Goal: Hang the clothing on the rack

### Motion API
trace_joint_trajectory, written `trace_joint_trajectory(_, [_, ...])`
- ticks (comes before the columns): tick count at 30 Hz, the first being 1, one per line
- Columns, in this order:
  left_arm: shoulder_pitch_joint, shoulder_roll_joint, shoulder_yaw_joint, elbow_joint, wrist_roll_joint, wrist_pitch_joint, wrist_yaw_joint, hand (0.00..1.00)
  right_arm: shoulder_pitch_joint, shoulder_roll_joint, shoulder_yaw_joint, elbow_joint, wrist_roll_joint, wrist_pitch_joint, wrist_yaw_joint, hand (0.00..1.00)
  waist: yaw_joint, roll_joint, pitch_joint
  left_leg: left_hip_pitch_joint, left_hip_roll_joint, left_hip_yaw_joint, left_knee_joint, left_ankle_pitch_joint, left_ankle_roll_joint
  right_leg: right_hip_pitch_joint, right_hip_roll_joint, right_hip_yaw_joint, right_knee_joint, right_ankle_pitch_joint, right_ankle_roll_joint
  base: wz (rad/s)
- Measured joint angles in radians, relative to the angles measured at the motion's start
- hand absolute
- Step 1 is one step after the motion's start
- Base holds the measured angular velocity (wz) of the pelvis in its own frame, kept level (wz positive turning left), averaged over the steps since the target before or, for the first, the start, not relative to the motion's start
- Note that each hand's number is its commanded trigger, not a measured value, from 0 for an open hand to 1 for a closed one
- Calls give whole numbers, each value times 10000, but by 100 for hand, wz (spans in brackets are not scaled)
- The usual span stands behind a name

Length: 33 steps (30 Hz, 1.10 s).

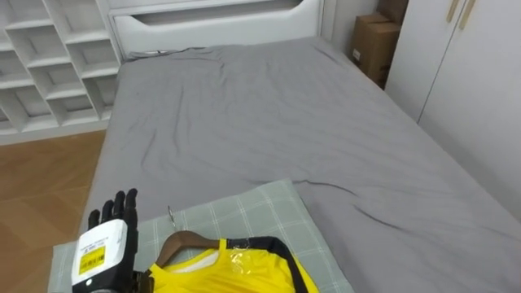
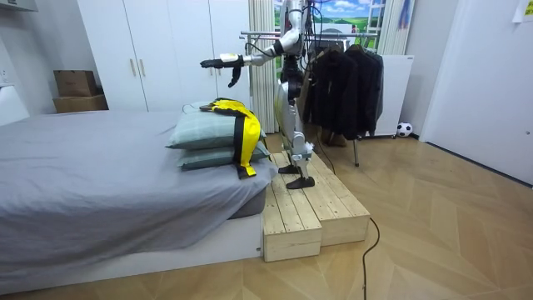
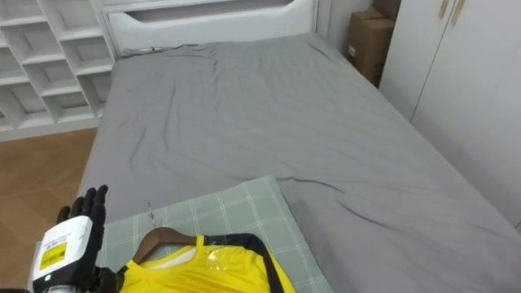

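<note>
Left eye view: the left hand (image 1: 107, 242) is hovering open and empty beside the brown wooden hanger (image 1: 190, 240) of the yellow shirt (image 1: 232, 273), probably to grasp it.

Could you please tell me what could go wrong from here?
1. The open left hand hovers beside the brown wooden hanger, which lies flat on the soft green checked pillow; fingers may catch cloth instead of wood.
2. The yellow shirt with black trim drapes over the pillow's edge, so a pull might slide it off the hanger.
3. The robot stands on a raised wooden platform with the clothes rack behind it; turning risks a misstep.
</note>
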Motion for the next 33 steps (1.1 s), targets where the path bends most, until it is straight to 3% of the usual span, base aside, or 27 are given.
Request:
trace_joint_trajectory(7, [-106,-16,1,12,-651,-10,-479,0,5,-3,4,3,3,-3,-101,0,-144,-65,42,-11,28,35,2,0,-1,-42,20,-15,9,6,-16,0])
trace_joint_trajectory(10, [-490,-60,-1,138,-1007,-19,-591,0,2,-1,11,21,-9,-3,-110,0,-136,-133,80,-52,28,34,5,0,-1,-175,12,-18,115,6,-16,0])
trace_joint_trajectory(16, [-1556,-68,-275,1201,-1145,12,-909,0,-17,-6,358,106,35,38,-195,0,-155,-138,68,-371,32,30,76,0,-1,-505,2,-26,213,32,-45,-1])
trace_joint_trajectory(21, [-2614,-63,-294,2160,-1867,5,-955,0,-404,24,444,329,-6,30,-305,0,-220,-87,91,-868,55,116,190,5,2,-1148,1,78,520,53,-75,-8])
trace_joint_trajectory(25, [-3217,-30,-295,2385,-1907,-25,-952,0,-762,32,436,269,117,22,-326,0,-213,-85,108,-1325,69,252,348,4,2,-1724,-28,126,820,73,-100,-10])
trace_joint_trajectory(30, [-4410,-26,-296,4072,-1971,-92,-913,0,-1150,48,629,254,580,-88,-725,0,-412,-60,161,-1788,96,224,613,4,2,-2010,-58,-10,845,109,-151,7])
trace_joint_trajectory(33, [-4798,-24,-290,5029,-1972,-160,-878,0,-1392,60,807,370,838,-189,-863,0,-450,-9,192,-2043,113,220,726,5,2,-2224,-57,-23,907,116,-163,1])
